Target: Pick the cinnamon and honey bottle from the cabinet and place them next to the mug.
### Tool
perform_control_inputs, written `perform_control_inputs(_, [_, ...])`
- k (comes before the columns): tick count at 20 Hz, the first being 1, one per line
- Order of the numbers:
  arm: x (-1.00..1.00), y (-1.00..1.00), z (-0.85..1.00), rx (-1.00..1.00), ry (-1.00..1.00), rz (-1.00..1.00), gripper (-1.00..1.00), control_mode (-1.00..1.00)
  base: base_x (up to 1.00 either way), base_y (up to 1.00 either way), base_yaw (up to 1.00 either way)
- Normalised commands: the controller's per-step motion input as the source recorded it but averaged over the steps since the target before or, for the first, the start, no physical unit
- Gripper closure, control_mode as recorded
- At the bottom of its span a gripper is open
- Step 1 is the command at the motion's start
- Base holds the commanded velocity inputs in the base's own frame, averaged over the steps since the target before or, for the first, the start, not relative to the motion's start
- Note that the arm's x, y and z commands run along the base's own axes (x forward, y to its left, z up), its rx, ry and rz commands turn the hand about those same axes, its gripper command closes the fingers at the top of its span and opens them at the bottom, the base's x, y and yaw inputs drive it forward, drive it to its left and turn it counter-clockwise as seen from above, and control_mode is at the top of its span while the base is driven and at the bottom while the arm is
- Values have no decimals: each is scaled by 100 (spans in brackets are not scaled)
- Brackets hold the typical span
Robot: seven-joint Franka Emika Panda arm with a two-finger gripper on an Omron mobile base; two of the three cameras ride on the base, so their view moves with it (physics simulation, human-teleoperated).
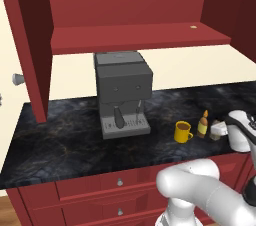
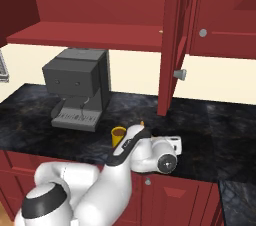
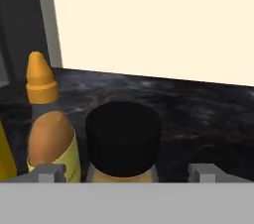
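Observation:
The cinnamon [image 3: 124,139], a jar with a black cap, stands on the dark counter [image 1: 60,135] right in front of the hand camera. My gripper [image 3: 126,172] is open, one fingertip on each side of the jar with a gap to the cap. Just left of the jar stands the honey bottle [image 3: 47,129], amber with an orange tip. In the left base view the honey bottle [image 1: 202,124] sits right of the yellow mug [image 1: 183,131], and my gripper [image 1: 218,130] is beyond it. The red cabinet [image 1: 135,37] hangs open above.
A grey coffee machine [image 1: 122,90] stands on the counter left of the mug. Open cabinet doors [image 1: 30,45] [image 2: 172,40] hang down over the counter at both sides. Red drawers [image 1: 120,182] run below the counter edge. The cream wall [image 3: 158,25] rises behind the jar.

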Motion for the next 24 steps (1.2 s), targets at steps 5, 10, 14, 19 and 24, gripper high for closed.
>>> perform_control_inputs(5, [-12,0,47,0,-11,0,-100,-100,0,0,0])
perform_control_inputs(10, [-20,2,48,0,-5,0,-100,-100,0,0,0])
perform_control_inputs(14, [-35,6,57,0,0,0,-100,-100,0,0,0])
perform_control_inputs(19, [-42,16,66,0,10,0,-100,-100,0,0,0])
perform_control_inputs(24, [-46,26,39,0,16,0,-100,-100,0,0,0])
